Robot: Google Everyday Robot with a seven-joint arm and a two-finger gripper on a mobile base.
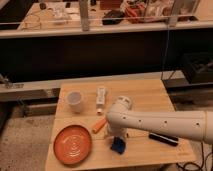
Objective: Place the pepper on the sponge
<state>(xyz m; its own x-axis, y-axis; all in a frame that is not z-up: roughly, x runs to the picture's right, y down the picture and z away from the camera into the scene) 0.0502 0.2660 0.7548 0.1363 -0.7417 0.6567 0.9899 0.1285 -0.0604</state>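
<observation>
Blue sponge (pixel 118 146) partly under end effector (pixel 114 135), pepper (pixel 99 125) beside

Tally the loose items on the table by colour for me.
Orange: 2 (pepper, plate)
White: 2 (cup, tube)
Blue: 1 (sponge)
Black: 1 (bar)
Total: 6
The gripper hangs beside the pepper, just above the sponge.

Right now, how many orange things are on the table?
2. The pepper lies near the middle of the table, beside the gripper; the round plate sits at the near-left corner. The gripper is close over the sponge; the arm may hide more.
</observation>
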